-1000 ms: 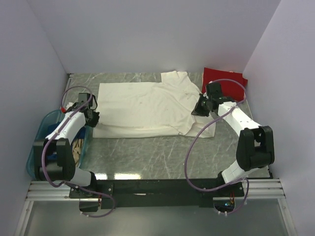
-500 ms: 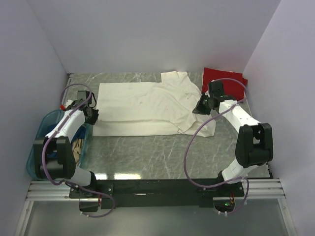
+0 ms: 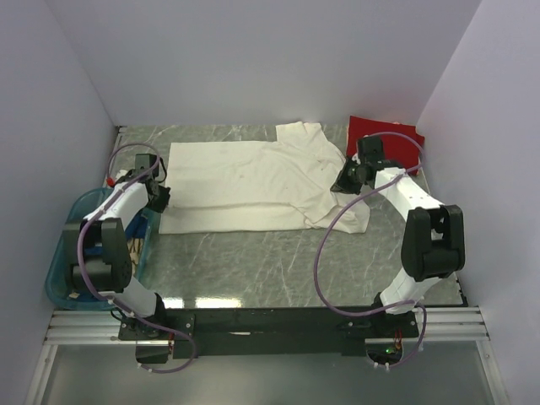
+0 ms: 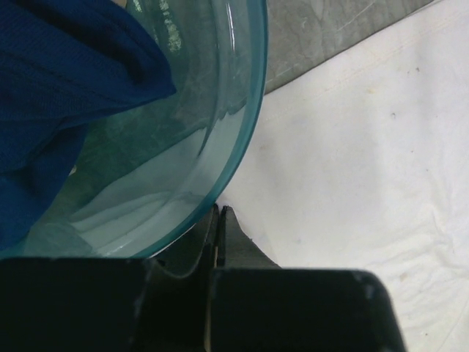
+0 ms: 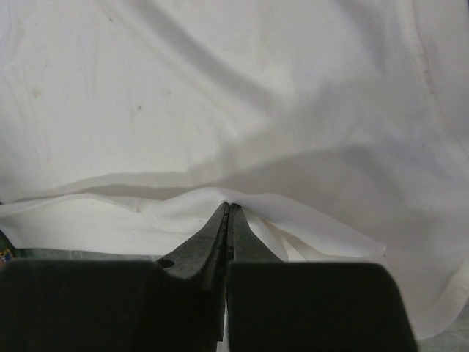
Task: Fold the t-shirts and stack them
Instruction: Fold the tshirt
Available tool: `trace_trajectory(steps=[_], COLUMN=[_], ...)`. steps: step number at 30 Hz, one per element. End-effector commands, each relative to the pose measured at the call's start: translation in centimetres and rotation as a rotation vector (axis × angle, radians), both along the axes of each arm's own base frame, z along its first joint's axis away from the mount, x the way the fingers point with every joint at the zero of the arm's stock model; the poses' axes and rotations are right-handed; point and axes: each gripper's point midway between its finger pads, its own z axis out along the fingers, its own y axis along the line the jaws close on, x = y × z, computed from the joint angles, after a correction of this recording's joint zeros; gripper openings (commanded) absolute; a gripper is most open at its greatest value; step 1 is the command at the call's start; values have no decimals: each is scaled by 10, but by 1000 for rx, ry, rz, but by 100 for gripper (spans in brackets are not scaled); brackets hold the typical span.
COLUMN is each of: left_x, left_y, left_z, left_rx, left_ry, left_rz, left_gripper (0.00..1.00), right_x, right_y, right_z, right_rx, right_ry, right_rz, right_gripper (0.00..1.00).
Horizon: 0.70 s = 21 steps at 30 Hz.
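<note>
a: how far along?
b: early. a red cloth shirt looks folded at the grey marbled counter's far corner; the cream-white cotton t-shirt lies mid-counter, its near side being folded over.
a: fingers?
b: right fingers clench its fold; left fingers are clenched at its hem, hold unclear.

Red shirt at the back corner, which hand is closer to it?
Right. The right hand pinches the cream shirt just beside the red shirt; the left hand is far across, by the teal basket.
</note>
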Motion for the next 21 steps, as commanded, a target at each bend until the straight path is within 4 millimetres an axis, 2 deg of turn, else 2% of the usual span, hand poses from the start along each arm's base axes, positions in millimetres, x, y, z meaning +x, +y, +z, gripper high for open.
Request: trace_trajectory(steps=[1,6,8,9,12,13,14,15,17,18,19,20,21], left_x=[16,24,26,29,31,30,30,29,27,27,24,23,21], left_y=[6,4,2,2,0,0,-1,-1,-2,-4,-6,-8,-13], left_z=[13,14,15,18,26,28,34,37,42,48,49,53,59], left_rx=[23,16,10,10,7,6,6,6,9,6,0,-7,-23], left_ry=[-52,-71,-78,-95,-127,-134,-152,-159,-173,-189,-193,-204,-223], left_rz=[-6,-39,-65,-71,-96,-98,-105,-108,-116,-125,-133,-141,-156], left_gripper=[1,4,11,13,25,30,42,48,60,60,60,60,60], right_x=[17,20,22,23,22,22,20,19,10,5,-6,-9,-23], right_y=[-6,-9,-9,-11,-15,-16,-18,-18,-18,-18,-18,-15,-16], right_z=[11,6,7,9,17,22,25,34,34,41,31,30,22], right_rx=[-3,3,0,-5,-26,-33,-39,-39,-36,-32,-33,-24,-24], right_ry=[-57,-45,-48,-52,-69,-79,-87,-110,-113,-136,-113,-125,-118], right_rz=[-10,-11,-8,-10,-15,-16,-15,-17,-22,-24,-27,-26,-24], right_gripper=[0,1,13,27,51,54,54,54,54,54,54,54,53])
